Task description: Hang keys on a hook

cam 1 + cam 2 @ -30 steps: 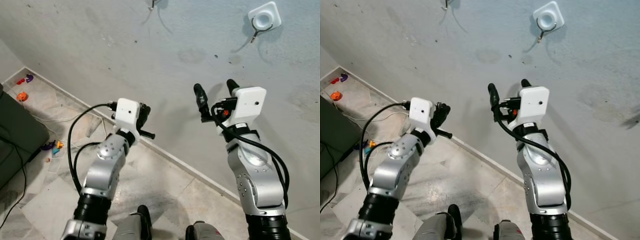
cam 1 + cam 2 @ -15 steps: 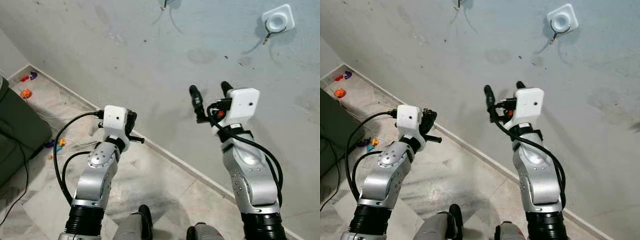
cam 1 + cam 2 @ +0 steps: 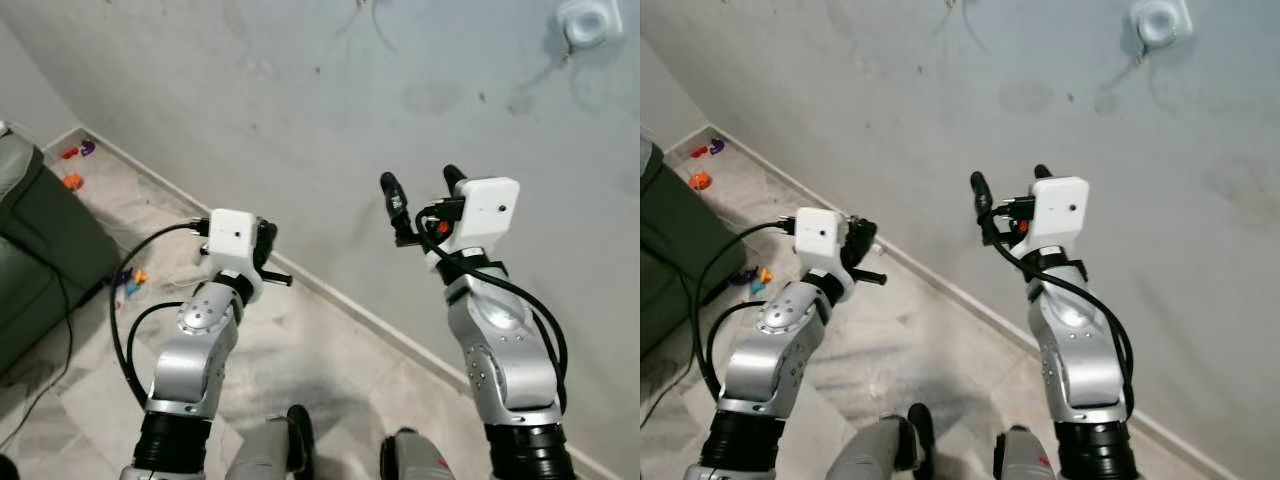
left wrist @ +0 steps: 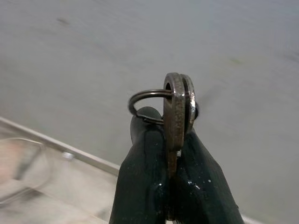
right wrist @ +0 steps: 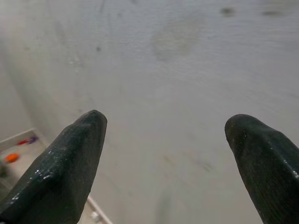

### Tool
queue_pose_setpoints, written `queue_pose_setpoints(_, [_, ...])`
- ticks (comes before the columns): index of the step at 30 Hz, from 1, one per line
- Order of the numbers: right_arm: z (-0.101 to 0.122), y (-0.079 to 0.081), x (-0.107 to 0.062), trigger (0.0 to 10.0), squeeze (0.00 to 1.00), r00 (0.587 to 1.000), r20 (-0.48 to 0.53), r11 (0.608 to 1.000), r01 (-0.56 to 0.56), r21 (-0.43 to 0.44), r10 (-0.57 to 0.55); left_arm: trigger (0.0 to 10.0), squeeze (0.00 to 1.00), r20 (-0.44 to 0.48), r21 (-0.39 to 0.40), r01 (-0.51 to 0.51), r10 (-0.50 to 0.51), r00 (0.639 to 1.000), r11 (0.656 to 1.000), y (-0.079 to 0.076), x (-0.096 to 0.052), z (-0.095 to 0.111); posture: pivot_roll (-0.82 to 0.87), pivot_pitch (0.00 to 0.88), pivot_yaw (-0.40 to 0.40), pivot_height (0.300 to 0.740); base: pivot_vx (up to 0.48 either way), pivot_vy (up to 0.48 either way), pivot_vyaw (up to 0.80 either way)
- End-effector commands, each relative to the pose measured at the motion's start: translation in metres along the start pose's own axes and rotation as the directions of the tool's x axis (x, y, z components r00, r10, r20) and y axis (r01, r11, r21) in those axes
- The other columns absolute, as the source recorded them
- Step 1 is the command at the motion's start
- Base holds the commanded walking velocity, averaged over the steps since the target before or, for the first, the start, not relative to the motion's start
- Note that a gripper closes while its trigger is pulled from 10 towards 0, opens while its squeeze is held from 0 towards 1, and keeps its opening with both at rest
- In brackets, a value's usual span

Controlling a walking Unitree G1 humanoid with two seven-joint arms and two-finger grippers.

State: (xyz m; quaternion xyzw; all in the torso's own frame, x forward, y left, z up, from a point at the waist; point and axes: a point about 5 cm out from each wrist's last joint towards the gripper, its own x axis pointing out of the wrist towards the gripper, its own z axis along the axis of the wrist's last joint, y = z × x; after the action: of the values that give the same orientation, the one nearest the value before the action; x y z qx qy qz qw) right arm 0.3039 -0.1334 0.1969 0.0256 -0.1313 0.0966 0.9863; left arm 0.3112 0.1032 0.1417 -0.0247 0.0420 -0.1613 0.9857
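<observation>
Left gripper pinches the keys between closed fingers, blades buried in the grip, bows and wire ring standing proud of the tips. I hold it low on the left, near the skirting where the tiled floor meets the grey wall. Right gripper stands raised at centre with its fingers spread wide and nothing between them, pointed at that same wall.

White hook sits high and far to the right, at the top corner of my head view, a thin wire prong trailing below its square plate. Well apart from the keys, it is closer to my empty arm than to the loaded one.

Risks as I judge them: the hold is thin and edge-on, so a knock against the wall could twist the keys out and drop them to the floor. The ring hangs to one side of the bows, a small target to thread over the prong. With the hook at the frame's edge, I could lose sight of it while reaching across, and my raised right arm stands in the path.
</observation>
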Motion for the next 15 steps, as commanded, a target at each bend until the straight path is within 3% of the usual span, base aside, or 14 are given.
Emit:
queue_pose_setpoints(1, [0.0011,0.0088,0.0005,10.0,0.0,1.0,0.015,1.0,-0.023,0.02,0.023,10.0,0.0,-0.005,0.003,-0.029,0.029,1.0,1.0,0.0096,-0.0038,0.0007,-0.07,0.191,0.079,0.74,0.0,0.424,0.0])
queue_pose_setpoints(11, [0.0,0.0031,-0.0006,10.0,0.0,1.0,0.011,1.0,0.007,0.011,-0.007,10.0,0.0,-0.015,-0.041,-0.016,0.015,1.0,0.999,0.0073,-0.0042,-0.0017,-0.08,0.193,0.077,0.74,0.0,0.425,0.0])
queue_pose_setpoints(15, [-0.0011,0.001,-0.0027,10.0,0.0,1.0,0.007,1.0,0.019,0.009,-0.019,10.0,0.0,0.014,-0.055,0.006,-0.005,1.0,0.998,0.006,-0.0048,0.0011,-0.08,0.194,0.079,0.74,0.0,0.0,0.0])
